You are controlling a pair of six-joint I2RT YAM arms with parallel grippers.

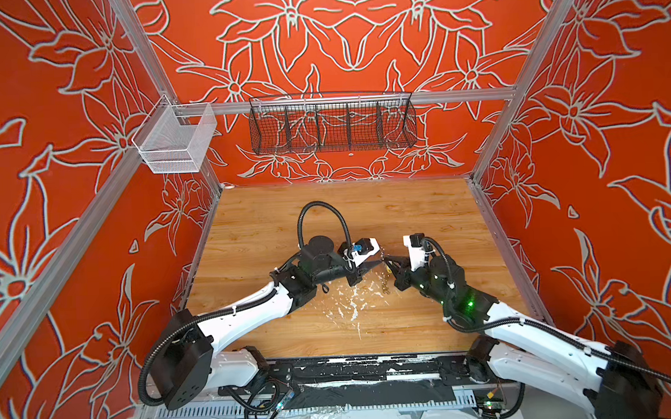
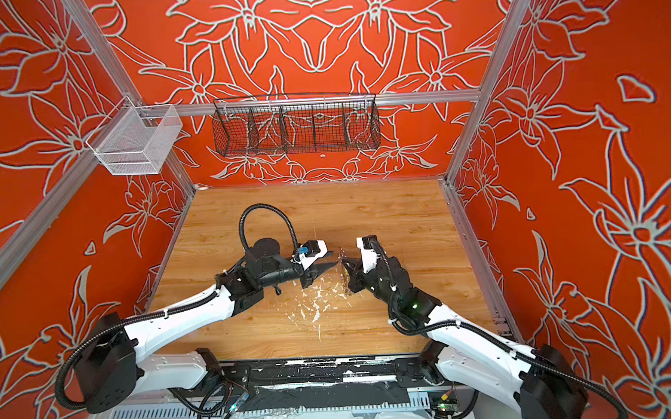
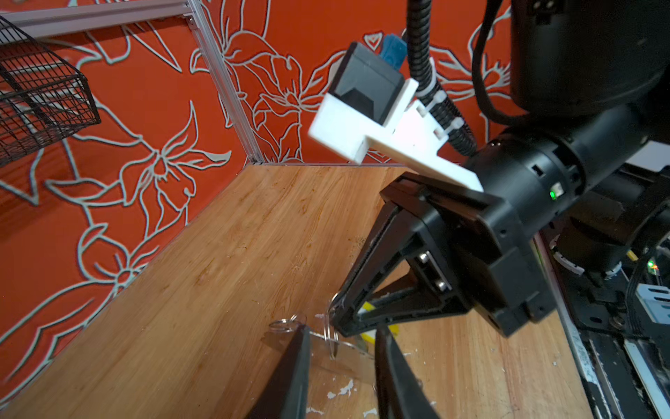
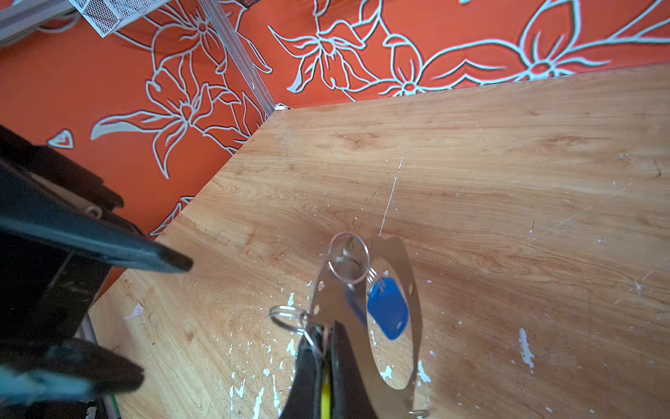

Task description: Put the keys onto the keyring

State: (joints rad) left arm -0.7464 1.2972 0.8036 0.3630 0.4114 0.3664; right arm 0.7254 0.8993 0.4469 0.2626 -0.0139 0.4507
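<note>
Two wall baskets bare, right pincer clamping keyring, left pincer parted

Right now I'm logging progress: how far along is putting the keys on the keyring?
Done: the blue-tagged key hangs from a split ring on the keyring. In hand: the right gripper is shut on the keyring's rim with the yellow tag between its fingers; the left gripper stands open beside it. Left: whether the yellow key is attached is hidden.
</note>
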